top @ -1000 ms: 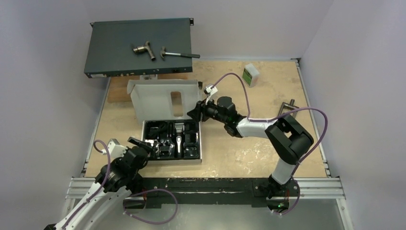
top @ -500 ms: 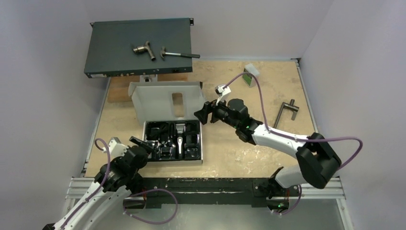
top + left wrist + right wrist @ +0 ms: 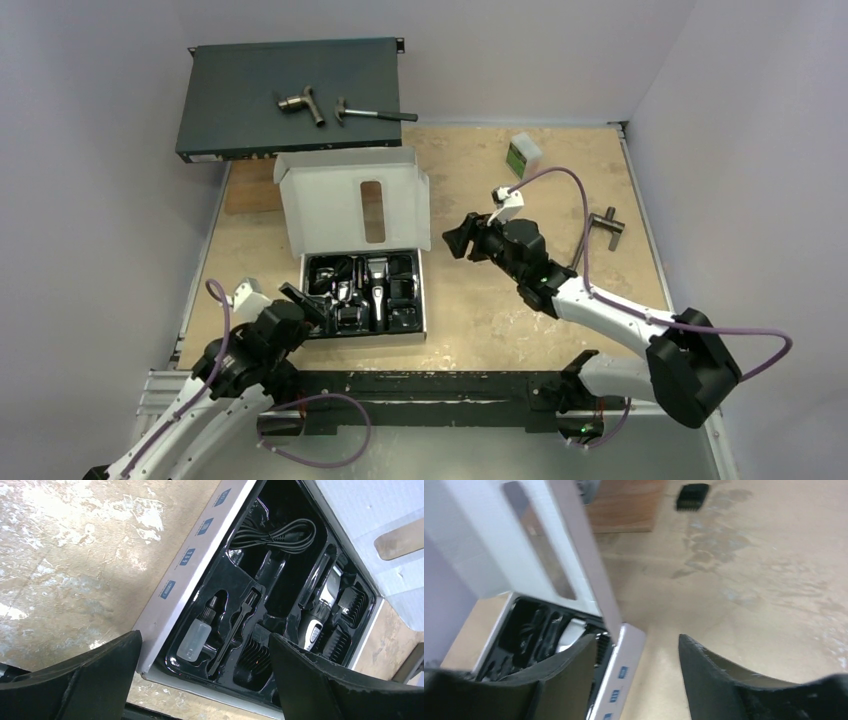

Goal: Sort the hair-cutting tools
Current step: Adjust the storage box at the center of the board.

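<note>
A white box with its lid standing open holds a black tray of hair-cutting tools. In it lie the black-and-silver clipper, also in the left wrist view, comb attachments, a clear bottle, a thin brush and a coiled cord. My left gripper is open and empty over the box's near-left corner. My right gripper is open and empty, just right of the box. One black comb piece lies on the table behind the box.
A dark rack unit at the back left carries a pipe fitting and a hammer. A small white-and-green box and a T-shaped metal handle lie at the right. A wooden block sits behind the lid.
My right gripper has drawn back to the right, away from the lid's right edge. The lid now leans further back. My left gripper has barely shifted.
</note>
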